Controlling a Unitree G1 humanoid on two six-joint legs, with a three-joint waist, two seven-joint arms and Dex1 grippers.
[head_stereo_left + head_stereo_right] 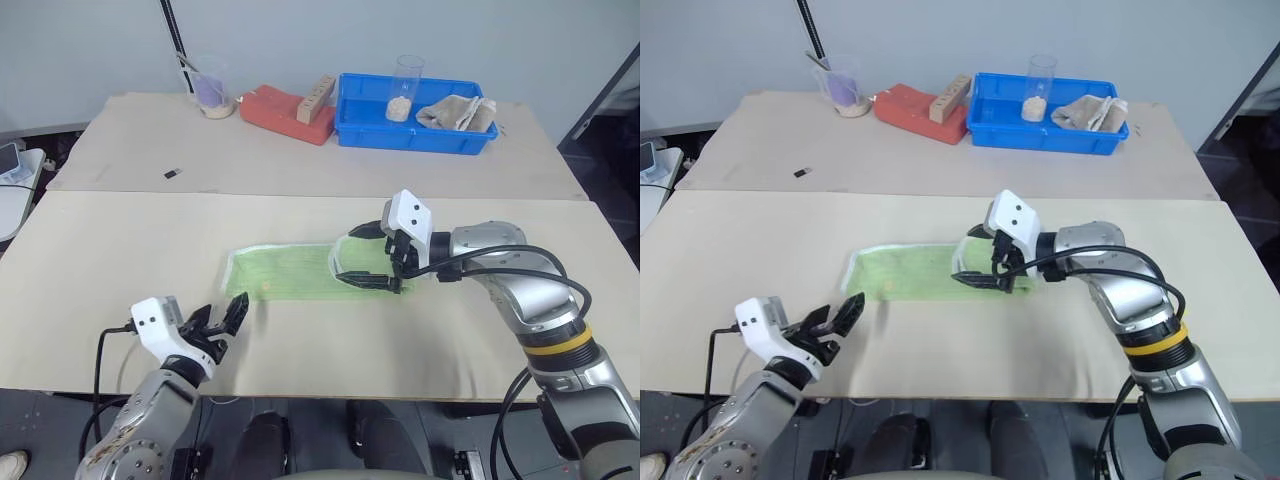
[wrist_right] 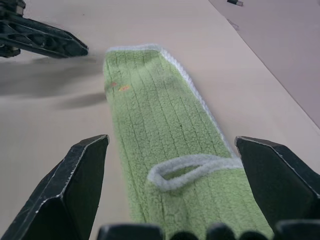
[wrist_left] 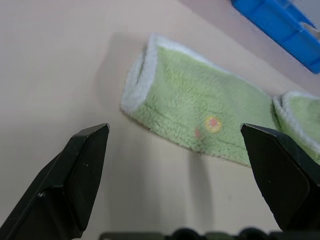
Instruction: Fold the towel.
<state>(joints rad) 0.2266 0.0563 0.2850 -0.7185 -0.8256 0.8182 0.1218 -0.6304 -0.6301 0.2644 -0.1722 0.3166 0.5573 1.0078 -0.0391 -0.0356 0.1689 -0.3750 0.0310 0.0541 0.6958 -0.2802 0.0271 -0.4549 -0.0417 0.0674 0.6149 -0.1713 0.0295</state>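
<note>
We see the towel (image 1: 300, 272) lying folded into a narrow strip mid-bench (image 1: 120, 270), right claw (image 1: 372, 256) spread wide over its right end, left claw (image 1: 222, 320) wide too, near its left end.

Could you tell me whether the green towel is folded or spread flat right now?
Folded: the towel lies as a narrow strip, its right end doubled back on top.

Two beige tables (image 1: 300, 150) stand one behind the other before a pale wall (image 1: 300, 40).
</note>
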